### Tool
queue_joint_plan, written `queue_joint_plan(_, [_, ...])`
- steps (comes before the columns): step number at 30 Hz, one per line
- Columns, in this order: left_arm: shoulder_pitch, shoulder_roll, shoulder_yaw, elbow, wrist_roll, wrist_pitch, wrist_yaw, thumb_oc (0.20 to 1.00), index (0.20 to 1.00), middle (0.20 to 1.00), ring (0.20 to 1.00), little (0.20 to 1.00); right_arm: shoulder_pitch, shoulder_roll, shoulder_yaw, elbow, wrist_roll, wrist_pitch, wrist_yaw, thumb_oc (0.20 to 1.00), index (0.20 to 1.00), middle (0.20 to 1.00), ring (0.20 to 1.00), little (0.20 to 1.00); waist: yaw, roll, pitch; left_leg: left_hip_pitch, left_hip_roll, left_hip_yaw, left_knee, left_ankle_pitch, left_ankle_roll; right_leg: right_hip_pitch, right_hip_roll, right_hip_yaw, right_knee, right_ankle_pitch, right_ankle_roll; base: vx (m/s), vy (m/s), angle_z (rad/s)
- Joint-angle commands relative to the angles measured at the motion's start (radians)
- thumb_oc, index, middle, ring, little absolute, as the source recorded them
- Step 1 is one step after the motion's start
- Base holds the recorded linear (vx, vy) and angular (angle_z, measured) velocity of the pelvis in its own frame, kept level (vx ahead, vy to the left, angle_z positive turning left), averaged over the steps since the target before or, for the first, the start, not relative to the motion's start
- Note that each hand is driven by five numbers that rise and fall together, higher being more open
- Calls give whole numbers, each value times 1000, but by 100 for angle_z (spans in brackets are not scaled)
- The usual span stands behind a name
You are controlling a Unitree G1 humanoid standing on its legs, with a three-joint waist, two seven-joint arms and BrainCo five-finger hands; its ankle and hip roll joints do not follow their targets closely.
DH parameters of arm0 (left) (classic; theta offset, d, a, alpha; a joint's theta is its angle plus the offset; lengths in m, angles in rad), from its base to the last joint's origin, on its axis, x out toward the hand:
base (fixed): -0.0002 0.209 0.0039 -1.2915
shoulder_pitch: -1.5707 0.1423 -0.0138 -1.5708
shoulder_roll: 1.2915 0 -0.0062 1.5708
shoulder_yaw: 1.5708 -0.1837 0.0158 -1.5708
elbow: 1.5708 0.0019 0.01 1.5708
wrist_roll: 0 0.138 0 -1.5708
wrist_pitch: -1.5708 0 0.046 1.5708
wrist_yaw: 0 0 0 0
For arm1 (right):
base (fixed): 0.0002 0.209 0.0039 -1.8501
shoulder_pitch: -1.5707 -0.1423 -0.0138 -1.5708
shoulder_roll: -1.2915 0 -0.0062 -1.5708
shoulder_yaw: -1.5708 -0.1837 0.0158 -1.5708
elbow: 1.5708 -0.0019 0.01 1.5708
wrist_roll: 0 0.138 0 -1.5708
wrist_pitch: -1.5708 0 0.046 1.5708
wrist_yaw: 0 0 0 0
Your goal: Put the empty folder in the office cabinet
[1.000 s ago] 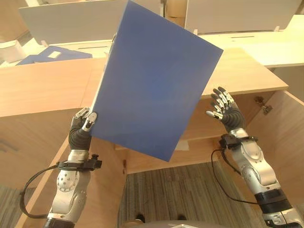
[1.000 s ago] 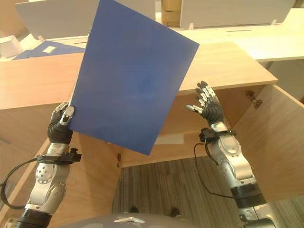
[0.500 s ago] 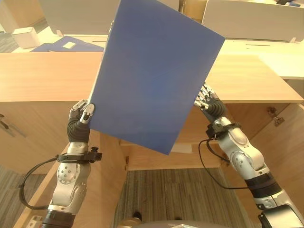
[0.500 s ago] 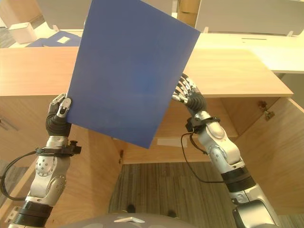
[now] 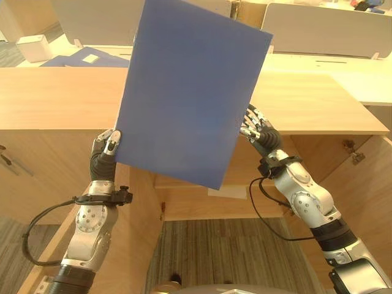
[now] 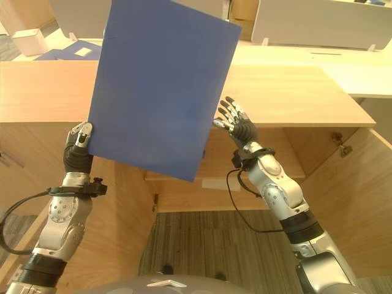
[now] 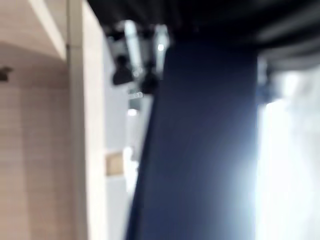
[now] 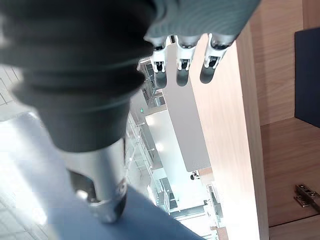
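Left robot hand pinches the lower left corner of the blue folder, thumb on the near face, so the folder stands raised and tilted in front of the cabinet, above its wooden top. Holding it by a single corner leaves the rest free, which probably explains the right robot hand: its fingers are spread and straight, holding nothing, at the folder's right edge, seemingly to steady or take that side. Whether they actually touch the edge cannot be told.

Below and behind the folder the cabinet stands open, its doors swung out to the left and right, each with 1 hinge showing, so the opening is ready to receive the folder. The folder is not yet inside; I judge it must be lowered and turned flatter to pass under the top.

Farther back, on the desk, another blue folder lies flat.

Count: 2 robot hands, at least 3 folders, 1 cabinet, 2 doors.
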Motion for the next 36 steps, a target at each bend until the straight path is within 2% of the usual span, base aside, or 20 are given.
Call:
queue_joint_plan(1, [-94, 44, -55, 16, 71, -49, 12, 200, 200, 200, 200, 200, -135, 24, 7, -14, 39, -21, 10, 1000, 1000, 1000, 1000, 1000, 3, 17, -32, 35, 12, -28, -9, -111, 9, 31, -10, 18, 3, -82, 35, 0, 0, 0])
queue_joint_plan(11, [-81, 49, -64, 30, 107, -40, 9, 200, 200, 200, 200, 200, -133, 32, 20, -6, 56, -14, 27, 1000, 1000, 1000, 1000, 1000, 5, 20, -29, 35, 15, -26, -9, -109, 7, 31, -8, 17, 3, -83, 34, 0, 0, 0])
queue_joint_plan(21, [-96, 27, -141, 44, 12, -35, -49, 200, 200, 200, 200, 200, -164, 70, 73, 14, 84, -22, -5, 1000, 1000, 1000, 1000, 1000, 7, 21, -25, 35, 18, -23, -9, -109, 5, 32, -8, 14, 3, -82, 32, 0, 0, 0])
queue_joint_plan(22, [-102, 16, -168, 46, -1, -30, -55, 200, 200, 200, 200, 200, -170, 82, 80, 20, 77, -27, -10, 824, 824, 824, 824, 824, 6, 21, -25, 36, 17, -23, -9, -110, 5, 32, -8, 13, 3, -83, 32, 0, 0, 0])
queue_joint_plan(23, [-103, 12, -174, 47, -3, -28, -55, 200, 200, 200, 200, 200, -172, 84, 81, 21, 74, -28, -12, 448, 448, 448, 448, 448, 6, 20, -25, 36, 17, -23, -9, -110, 5, 32, -8, 12, 3, -83, 32, 0, 0, 0])
queue_joint_plan(24, [-103, 12, -174, 47, -3, -28, -55, 200, 200, 200, 200, 200, -172, 84, 81, 21, 74, -28, -12, 448, 448, 448, 448, 448, 6, 20, -25, 36, 17, -23, -9, -110, 5, 32, -8, 12, 3, -83, 32, 0, 0, 0])
queue_joint_plan(25, [-109, -2, -211, 53, -20, -20, -54, 200, 200, 200, 200, 200, -179, 94, 84, 30, 56, -42, -31, 200, 200, 200, 200, 200, 4, 19, -24, 36, 17, -22, -9, -112, 5, 32, -8, 11, 3, -83, 33, 0, 0, 0])
queue_joint_plan(33, [-90, -15, -271, 84, -49, -45, -14, 200, 200, 200, 200, 200, -176, 89, 75, 59, -26, -56, -69, 200, 200, 200, 200, 200, -2, 20, -16, 37, 16, -16, -9, -115, 7, 31, -8, 11, 3, -82, 33, 0, 0, 0])
queue_joint_plan(34, [-81, -18, -264, 90, -61, -43, 7, 448, 448, 448, 448, 448, -160, 86, 70, 76, -60, -59, -62, 200, 200, 200, 200, 200, -3, 20, -15, 38, 15, -16, -9, -115, 8, 31, -8, 11, 3, -81, 34, 0, 0, 0])
queue_joint_plan(35, [-78, -20, -260, 96, -54, -40, 29, 956, 956, 956, 956, 956, -145, 85, 66, 82, -88, -58, -66, 200, 200, 200, 200, 200, -4, 21, -14, 38, 15, -16, -9, -115, 8, 31, -8, 11, 3, -81, 34, 0, 0, 0])
queue_joint_plan(36, [-78, -20, -260, 96, -54, -40, 29, 956, 956, 956, 956, 956, -145, 85, 66, 82, -88, -58, -66, 200, 200, 200, 200, 200, -4, 21, -14, 38, 15, -16, -9, -115, 8, 31, -8, 11, 3, -81, 34, 0, 0, 0])
